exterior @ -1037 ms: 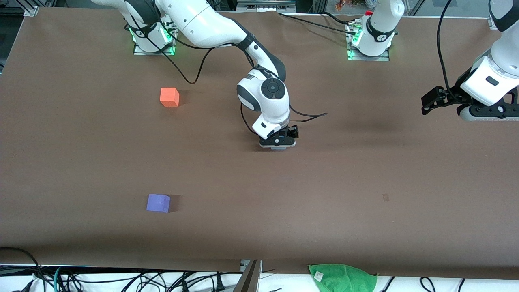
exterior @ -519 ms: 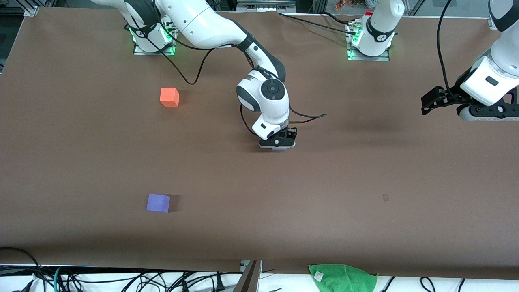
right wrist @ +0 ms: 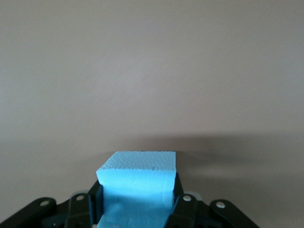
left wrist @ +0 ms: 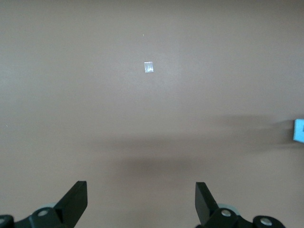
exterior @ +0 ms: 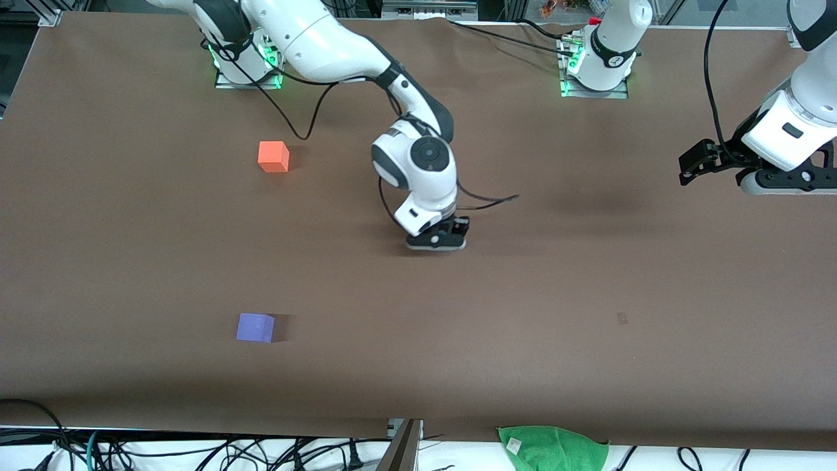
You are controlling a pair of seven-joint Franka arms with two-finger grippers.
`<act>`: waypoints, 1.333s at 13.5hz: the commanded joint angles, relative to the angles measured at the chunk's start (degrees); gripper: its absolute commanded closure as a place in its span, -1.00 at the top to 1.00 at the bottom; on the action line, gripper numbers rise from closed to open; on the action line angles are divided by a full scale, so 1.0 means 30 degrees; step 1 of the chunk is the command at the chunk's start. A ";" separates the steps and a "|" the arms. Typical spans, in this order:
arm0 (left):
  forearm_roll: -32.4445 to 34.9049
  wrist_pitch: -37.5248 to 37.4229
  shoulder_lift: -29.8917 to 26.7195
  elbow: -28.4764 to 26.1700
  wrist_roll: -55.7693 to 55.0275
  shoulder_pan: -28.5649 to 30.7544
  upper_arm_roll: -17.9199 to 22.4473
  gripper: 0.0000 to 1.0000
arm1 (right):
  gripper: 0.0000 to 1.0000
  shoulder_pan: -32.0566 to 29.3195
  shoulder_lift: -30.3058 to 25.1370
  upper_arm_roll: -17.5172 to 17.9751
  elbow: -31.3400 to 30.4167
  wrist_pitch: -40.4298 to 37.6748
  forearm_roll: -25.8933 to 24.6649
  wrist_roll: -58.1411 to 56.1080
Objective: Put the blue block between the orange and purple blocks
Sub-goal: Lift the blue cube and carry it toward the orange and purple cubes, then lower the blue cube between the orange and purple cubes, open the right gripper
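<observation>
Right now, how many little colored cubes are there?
3. The orange block sits toward the right arm's end; the purple block lies nearer the front camera; the blue block is clamped in the right gripper at mid-table.

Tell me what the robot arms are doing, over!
Right gripper shut on blue block, mid-table. Left gripper open, waiting at its end. Orange block and purple block apart, nothing between them.
</observation>
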 commanded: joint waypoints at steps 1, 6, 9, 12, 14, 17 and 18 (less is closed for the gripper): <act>-0.0298 0.0264 -0.0131 -0.0174 0.0548 -0.0109 0.0173 1.00 | -0.14 -0.1673 -0.1796 0.0310 -0.0389 -0.2537 0.0080 -0.2264; -0.0298 0.0265 -0.0101 -0.0174 0.0519 -0.0109 0.0173 1.00 | -0.04 -0.5454 -0.6596 0.0077 -0.6848 -0.2700 0.1194 -0.7890; -0.0298 0.0236 -0.0101 -0.0174 0.0548 -0.0109 0.0173 1.00 | 0.00 -0.7416 -0.9441 -0.0187 -1.1858 -0.0767 0.1223 -1.0382; -0.0298 0.0265 -0.0101 -0.0174 0.0519 -0.0109 0.0173 1.00 | 0.02 -0.8096 -1.1466 -0.0536 -1.7219 0.3469 0.1194 -1.0740; -0.0298 0.0235 -0.0101 -0.0174 0.0519 -0.0109 0.0172 1.00 | 0.02 -0.8125 -1.1501 -0.1153 -1.9193 0.6113 0.1194 -1.0712; -0.0298 0.0235 -0.0101 -0.0174 0.0548 -0.0109 0.0173 1.00 | 0.02 -0.8621 -1.1090 -0.1359 -1.9405 0.6740 0.1223 -1.0594; -0.0298 0.0235 -0.0101 -0.0174 0.0519 -0.0109 0.0173 1.00 | 0.02 -0.8682 -1.1003 -0.1359 -1.9405 0.6740 0.1252 -1.0536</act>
